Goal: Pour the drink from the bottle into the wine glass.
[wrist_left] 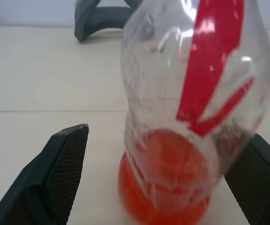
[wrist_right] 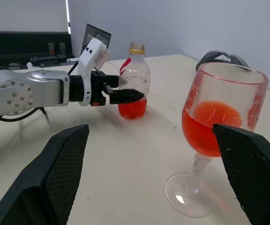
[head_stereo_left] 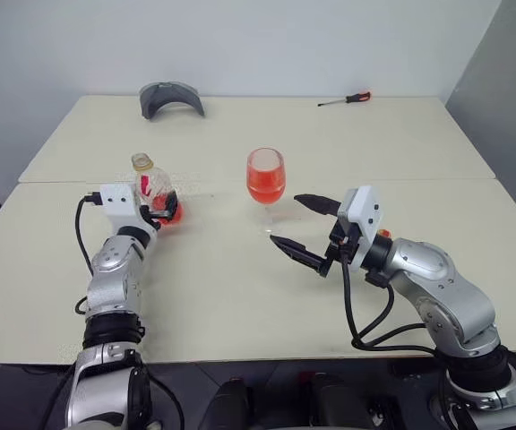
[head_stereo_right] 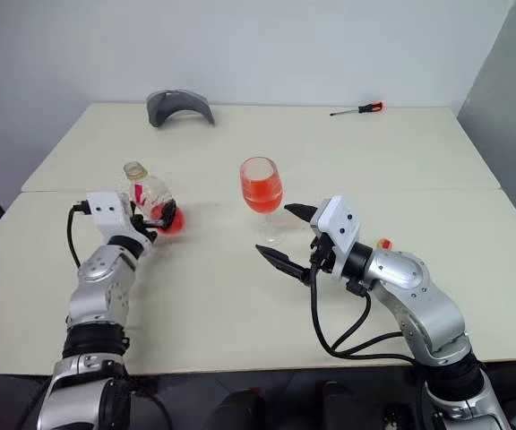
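The bottle stands upright and uncapped on the left of the table, with a little red drink left in its base. My left gripper is open around the bottle's lower part, with a gap between one finger and the plastic. The wine glass stands at the table's middle, its bowl about half full of the red drink. My right gripper is open just short of the glass, level with its bowl, and holds nothing.
A grey curved object lies at the back left and a red-handled screwdriver at the back right. A small yellow-and-red cap lies by my right wrist. A seam crosses the cream table behind the glass.
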Controlling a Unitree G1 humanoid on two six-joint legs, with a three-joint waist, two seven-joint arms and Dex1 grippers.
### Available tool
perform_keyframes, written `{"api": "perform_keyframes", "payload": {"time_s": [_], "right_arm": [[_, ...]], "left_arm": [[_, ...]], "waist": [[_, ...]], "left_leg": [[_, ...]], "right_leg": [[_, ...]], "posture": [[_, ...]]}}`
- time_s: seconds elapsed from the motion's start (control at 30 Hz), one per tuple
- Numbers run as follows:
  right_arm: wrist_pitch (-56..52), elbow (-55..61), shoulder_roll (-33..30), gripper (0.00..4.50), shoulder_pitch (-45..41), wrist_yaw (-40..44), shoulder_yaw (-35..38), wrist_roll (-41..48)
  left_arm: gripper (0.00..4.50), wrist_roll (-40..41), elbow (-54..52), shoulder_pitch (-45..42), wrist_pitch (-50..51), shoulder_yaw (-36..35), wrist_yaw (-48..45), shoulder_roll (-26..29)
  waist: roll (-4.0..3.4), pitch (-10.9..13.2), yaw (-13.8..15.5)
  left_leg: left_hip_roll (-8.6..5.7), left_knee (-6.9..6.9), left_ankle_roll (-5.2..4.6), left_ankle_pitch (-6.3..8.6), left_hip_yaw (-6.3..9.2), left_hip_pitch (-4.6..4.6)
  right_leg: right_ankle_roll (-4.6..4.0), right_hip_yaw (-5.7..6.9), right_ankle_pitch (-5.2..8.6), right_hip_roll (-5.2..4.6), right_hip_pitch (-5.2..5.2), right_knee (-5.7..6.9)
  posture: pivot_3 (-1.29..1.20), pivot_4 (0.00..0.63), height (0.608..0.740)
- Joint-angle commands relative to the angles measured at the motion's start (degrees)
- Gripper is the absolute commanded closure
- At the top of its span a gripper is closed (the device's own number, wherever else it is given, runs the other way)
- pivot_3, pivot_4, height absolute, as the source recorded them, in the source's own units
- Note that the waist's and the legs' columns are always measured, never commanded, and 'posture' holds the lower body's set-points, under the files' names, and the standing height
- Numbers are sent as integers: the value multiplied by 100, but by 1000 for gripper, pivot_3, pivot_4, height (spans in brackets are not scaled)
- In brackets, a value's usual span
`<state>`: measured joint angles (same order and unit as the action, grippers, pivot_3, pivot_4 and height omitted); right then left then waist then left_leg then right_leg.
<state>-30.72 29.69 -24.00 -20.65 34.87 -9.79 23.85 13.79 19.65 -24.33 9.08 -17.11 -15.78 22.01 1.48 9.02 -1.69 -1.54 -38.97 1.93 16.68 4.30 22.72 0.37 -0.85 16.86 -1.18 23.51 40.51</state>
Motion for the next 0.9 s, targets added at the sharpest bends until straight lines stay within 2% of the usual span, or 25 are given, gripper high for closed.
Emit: {"api": "perform_keyframes", "payload": {"time_s": [0.03,0.33,0.43,0.67,0.9], "right_arm": [[-57,272,-116,0,127,-21,247,102],[-350,875,-545,0,1104,-181,789,224],[-433,1056,-592,0,1567,-584,916,-61],[-980,1057,194,0,2277,-2607,1175,-1269],[-1061,1314,656,0,2618,-3072,990,-1627]], "left_arm": [[50,239,-977,352,461,-77,-35,68],[50,765,-3334,1911,1925,-199,-86,235],[50,429,-4067,2334,2080,130,-58,385],[50,291,-5004,2369,2805,631,728,-194],[50,135,-5210,2630,2704,973,845,-481]], "waist": [[0,0,1],[-1,1,12],[-1,1,25],[-5,-7,86],[-12,-10,79]], "left_leg": [[0,0,-1,1,0,0],[3,6,-19,11,4,-4],[3,8,-20,12,7,-10],[3,9,-19,11,2,-13],[5,18,-19,11,-3,-18]], "right_leg": [[0,0,0,0,0,-2],[0,2,0,1,-16,-22],[0,4,0,1,-29,-30],[1,0,0,2,-36,-40],[0,-4,0,6,-36,-42]], "posture": [[0,150,740],[0,150,740],[0,150,740],[0,150,740],[0,150,740]]}}
